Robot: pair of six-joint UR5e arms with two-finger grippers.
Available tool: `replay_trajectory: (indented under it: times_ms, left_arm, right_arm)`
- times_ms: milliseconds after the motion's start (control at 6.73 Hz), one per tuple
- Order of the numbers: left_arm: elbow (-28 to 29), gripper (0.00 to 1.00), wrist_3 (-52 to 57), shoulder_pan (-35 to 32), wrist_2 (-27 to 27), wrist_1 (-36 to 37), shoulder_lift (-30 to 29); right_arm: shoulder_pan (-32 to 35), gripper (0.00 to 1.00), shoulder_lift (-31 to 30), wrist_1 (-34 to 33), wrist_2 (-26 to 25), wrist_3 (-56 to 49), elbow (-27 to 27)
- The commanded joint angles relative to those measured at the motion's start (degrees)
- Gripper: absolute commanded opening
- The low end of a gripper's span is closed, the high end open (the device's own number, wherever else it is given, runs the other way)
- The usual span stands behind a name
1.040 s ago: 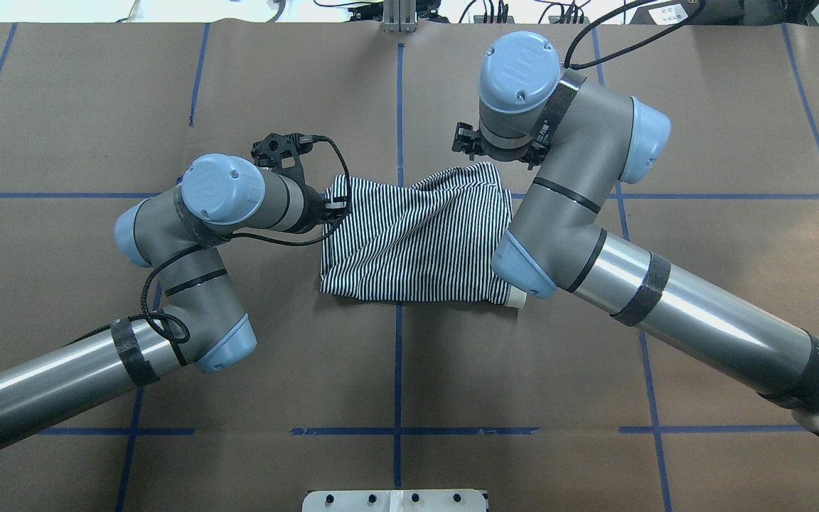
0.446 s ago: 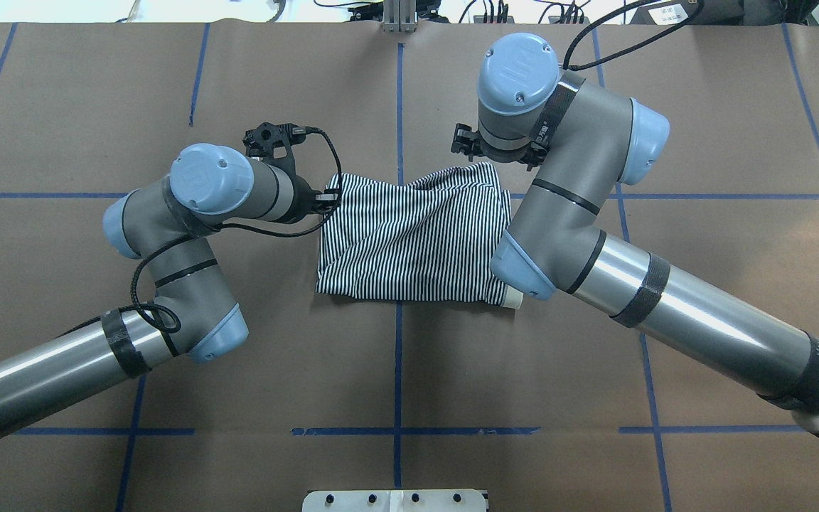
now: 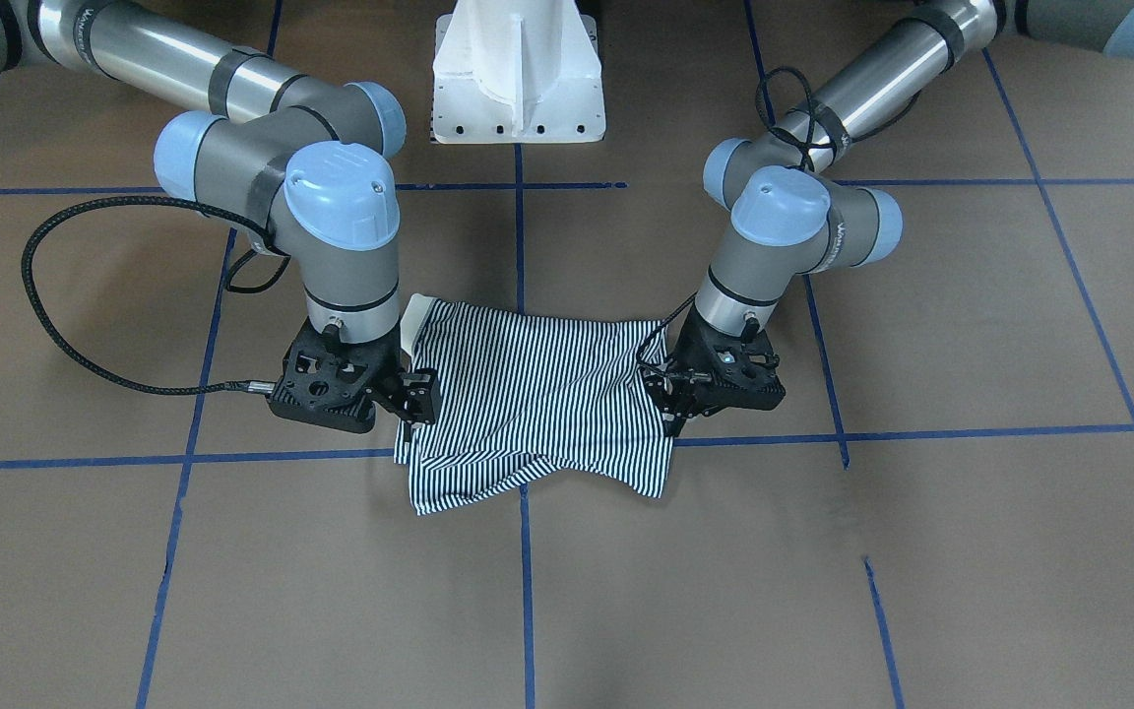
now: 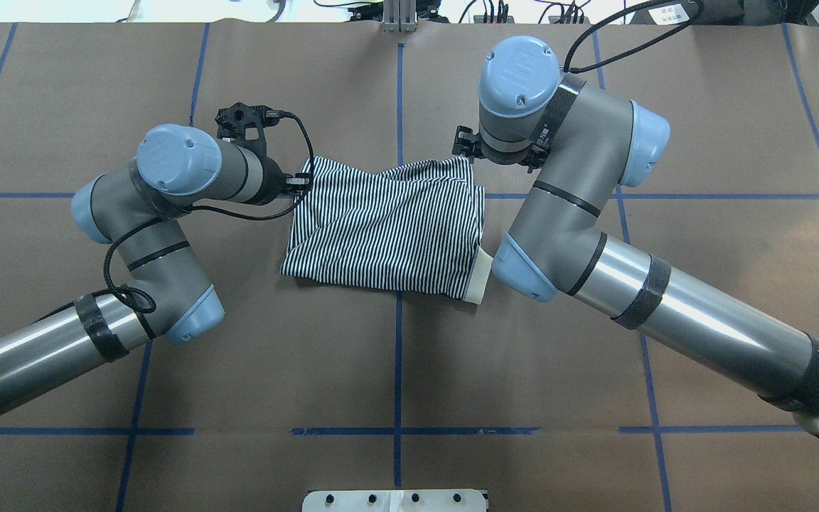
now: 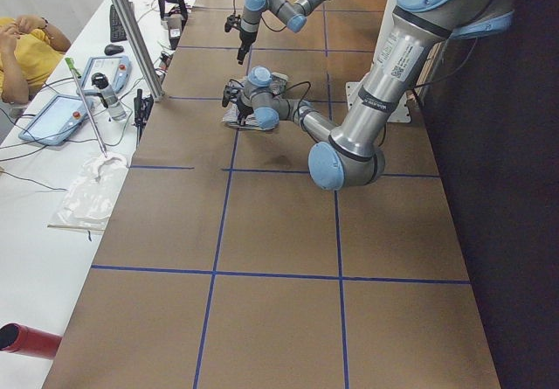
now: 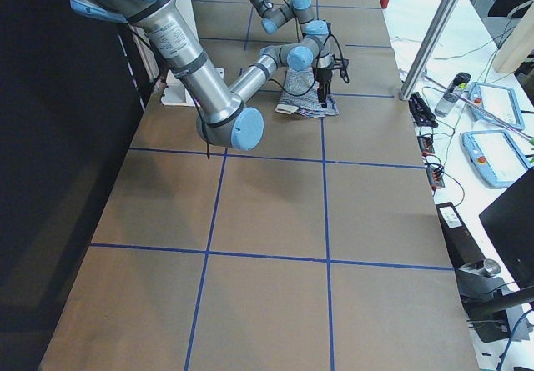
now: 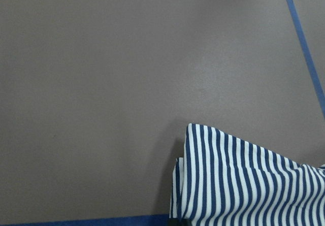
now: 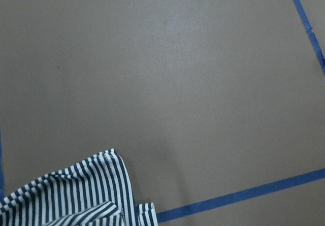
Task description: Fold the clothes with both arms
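Note:
The striped polo shirt [image 4: 388, 227] lies bunched and folded at the table's middle, its cream collar [image 4: 479, 279] sticking out at the near right corner. It also shows in the front view [image 3: 537, 394]. My left gripper [image 4: 301, 183] is shut on the shirt's far left corner; in the front view it [image 3: 670, 399] is low at that edge. My right gripper [image 3: 417, 394] is open above the far right corner, mostly hidden under its wrist in the overhead view [image 4: 465, 148]. Both wrist views show only a shirt corner [image 7: 238, 185] [image 8: 76, 195], no fingers.
The brown paper table carries blue tape lines [image 4: 398, 427]. The white pedestal base [image 3: 518, 89] stands at the robot's side. A seated person [image 5: 22, 48] and control pendants [image 5: 57, 114] are on the side bench beyond the table's far edge.
My left gripper has moved left and slightly away, dragging the shirt left with it. The shirt is about as wide as before. The right gripper has hardly moved.

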Motion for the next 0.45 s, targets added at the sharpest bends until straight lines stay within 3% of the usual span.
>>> replay_trajectory:
  times_ms: [0,297]
  left_arm:
    - [-0.6,0.99,5.92,-0.79,-0.07,0.25,0.66]
    - [-6.19,1.0,13.74,-3.94,-2.24,3.22,3.71]
  right_arm:
    - [-0.01,1.0,-0.13,0.1,0.24,-0.34,0.19]
    - [1.56,1.0,-3.97,-0.34,2.95,-3.49,5.26]
